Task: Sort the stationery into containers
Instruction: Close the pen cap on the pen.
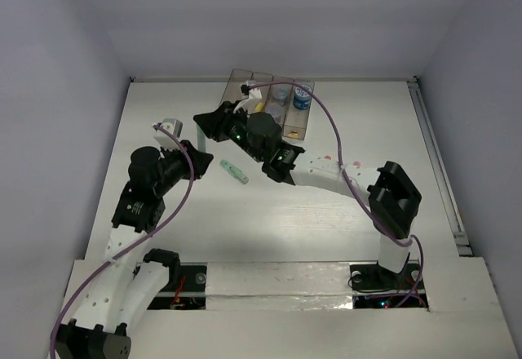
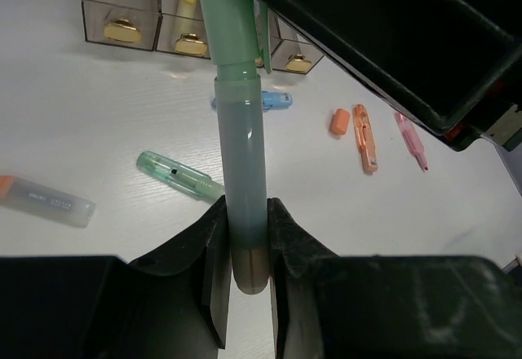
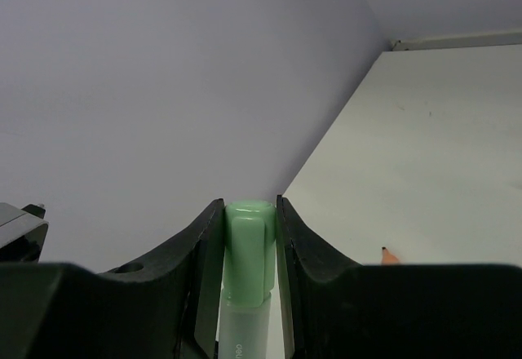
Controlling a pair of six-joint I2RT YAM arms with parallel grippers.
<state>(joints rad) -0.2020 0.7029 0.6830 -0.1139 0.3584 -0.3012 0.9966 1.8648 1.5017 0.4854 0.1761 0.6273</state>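
The left hand (image 2: 246,216) grips the greyish tail end of a green marker (image 2: 241,143), held off the desk (image 2: 98,122). The marker's pale cap end sits pinched between the closed fingers of the right hand (image 3: 249,214), near the bins (image 2: 121,8).

Four bins (image 1: 241,81), three rolls (image 1: 303,98), two green markers (image 2: 243,163)
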